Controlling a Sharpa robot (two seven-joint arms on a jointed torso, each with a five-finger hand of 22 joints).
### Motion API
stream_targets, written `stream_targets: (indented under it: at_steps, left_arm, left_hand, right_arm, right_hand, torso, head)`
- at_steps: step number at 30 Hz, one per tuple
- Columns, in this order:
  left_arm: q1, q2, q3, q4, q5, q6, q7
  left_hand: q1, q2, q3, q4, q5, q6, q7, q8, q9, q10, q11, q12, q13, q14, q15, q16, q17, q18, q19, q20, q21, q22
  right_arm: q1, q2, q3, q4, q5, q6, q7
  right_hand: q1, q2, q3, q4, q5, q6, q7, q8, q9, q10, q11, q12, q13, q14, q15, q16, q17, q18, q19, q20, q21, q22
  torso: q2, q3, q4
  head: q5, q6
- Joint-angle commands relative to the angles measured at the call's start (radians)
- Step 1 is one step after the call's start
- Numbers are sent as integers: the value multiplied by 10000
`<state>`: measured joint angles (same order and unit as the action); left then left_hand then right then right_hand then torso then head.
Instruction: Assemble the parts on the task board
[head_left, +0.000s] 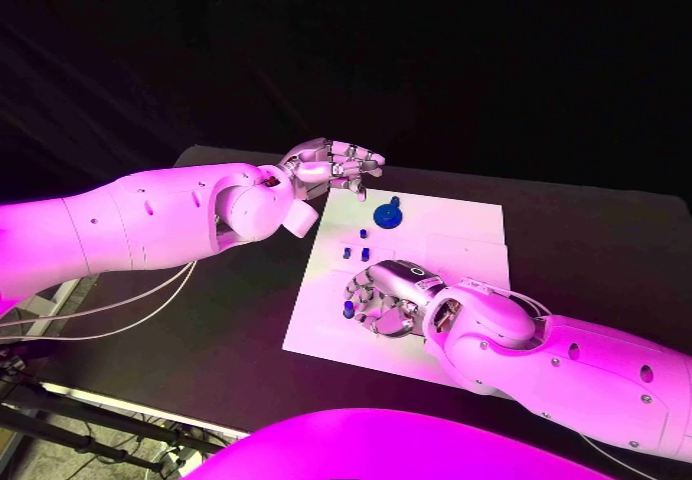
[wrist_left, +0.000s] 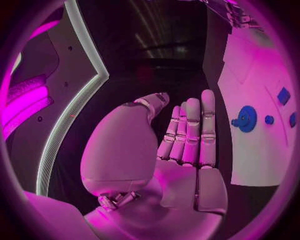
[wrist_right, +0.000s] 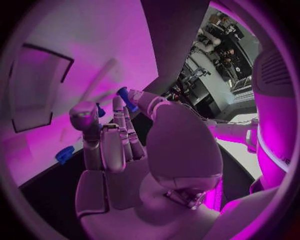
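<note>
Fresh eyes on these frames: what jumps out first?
The two hands over the white task board at the table's middle: the left hand hovers at the board's far corner, fingers straight and holding nothing. The right hand is low over the board's near part, and the right wrist view shows a small blue part at its fingertips. A round blue part sits on the board near the left hand.

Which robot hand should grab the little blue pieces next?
Probably the right hand: it hovers over the small blue parts on the task board. The left hand sits off the board's far corner.
</note>
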<state>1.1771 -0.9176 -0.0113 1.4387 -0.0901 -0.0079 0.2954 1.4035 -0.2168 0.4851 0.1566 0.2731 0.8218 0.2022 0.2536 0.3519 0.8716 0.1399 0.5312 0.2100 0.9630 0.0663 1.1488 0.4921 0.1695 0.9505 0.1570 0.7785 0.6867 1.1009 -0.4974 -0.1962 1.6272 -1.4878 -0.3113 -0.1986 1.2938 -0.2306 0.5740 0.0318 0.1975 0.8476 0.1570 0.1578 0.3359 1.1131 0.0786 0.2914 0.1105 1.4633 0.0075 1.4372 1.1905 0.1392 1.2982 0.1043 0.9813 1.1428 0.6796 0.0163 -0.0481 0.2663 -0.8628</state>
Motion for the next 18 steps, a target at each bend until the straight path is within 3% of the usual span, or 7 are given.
stream_targets:
  at_steps: [1, 5, 11, 13, 14, 17, 18]
  left_arm:
    - [3, 9, 3, 14, -25, 178, 29]
    - [3, 21, -4, -2, -24, 185, 29]
    - [3, 28, -45, -45, -19, 177, 22]
    - [3, 20, -56, -52, -16, 168, 27]
    - [3, 17, -62, -56, -13, 166, 32]
    - [-1, 10, -75, -60, -3, 162, 49]
    - [-6, 5, -77, -56, 0, 160, 56]
  left_hand:
    - [73, 12, -92, 19, 40, -75, 18, 56, -16, -100, 4, 9, -25, -77, 23, -44, -16, 139, 69, 26, -66, -26]
    - [73, 12, -92, 19, 40, -75, 18, 56, -16, -100, 4, 9, -25, -77, 23, -44, -16, 139, 69, 26, -66, -26]
    - [73, 11, -98, 23, 39, -77, 19, 59, -17, -102, 5, 9, -27, -79, 24, -45, -16, 139, 69, 27, -72, -29]
    - [73, 11, -98, 23, 39, -77, 19, 59, -17, -102, 5, 9, -27, -79, 24, -45, -16, 139, 69, 27, -72, -29]
    - [73, 11, -98, 23, 39, -77, 19, 59, -17, -102, 5, 9, -27, -79, 24, -45, -16, 139, 69, 27, -72, -29]
    - [73, 11, -98, 23, 39, -77, 19, 59, -17, -102, 5, 9, -27, -79, 24, -45, -16, 139, 69, 27, -72, -29]
    - [73, 11, -98, 23, 39, -77, 19, 59, -17, -102, 5, 9, -27, -79, 24, -45, -16, 139, 69, 27, -72, -29]
  right_arm:
    - [23, -160, 6, 189, -67, -555, 59]
    - [161, -633, 44, 560, 262, -1075, 318]
    - [653, -1807, 89, 965, 2653, -1659, 1192]
    - [844, -2319, 93, 1082, 3682, -1647, 1357]
    - [936, -2615, 95, 1156, 4190, -1597, 1390]
    - [1120, -3372, 97, 1358, 5205, -1415, 1384]
    - [1157, -3594, 97, 1423, 5425, -1365, 1349]
  right_hand:
    - [59, -66, -131, -14, 1, -566, -76, -336, -114, 38, -68, 117, 52, 342, -126, 69, 69, -138, 71, -51, -25, 52]
    - [117, -49, -308, -3, 5, -774, -140, -466, -158, 173, -150, 341, 161, 353, -191, 85, 109, -141, 93, -108, -48, 61]
    - [302, 73, -491, -6, 11, -671, -42, -438, -139, 531, -150, 936, 512, 384, -213, 131, 213, -176, 177, -158, 28, 158]
    - [228, 107, -632, 110, -4, 0, 153, 5, 28, 554, 30, 1356, 804, 376, -66, 126, 174, -200, 185, -59, 19, 182]
    - [130, 90, -732, 198, -17, 234, 143, 179, 89, 533, 27, 1562, 951, 381, -50, 143, 205, -200, 200, -30, 42, 212]
    - [-47, 26, -1038, 396, -22, 385, 39, 462, 183, 543, -60, 2349, 1514, 391, -111, 178, 266, -191, 231, -38, 72, 268]
    - [-153, 98, -1349, 622, 61, 602, -143, 852, 324, 593, -309, 3796, 2601, 445, -286, 265, 426, -238, 400, -167, 371, 508]
  torso:
    - [-5, -2, -2]
    - [-26, -10, -5]
    - [-85, -27, -14]
    - [-116, -38, -39]
    - [-135, -44, -51]
    - [-193, -53, -101]
    - [-213, -51, -127]
  head:
    - [-36, 43]
    - [-148, 110]
    - [-632, 183]
    - [-801, 236]
    - [-908, 259]
    - [-1154, 296]
    - [-1235, 304]
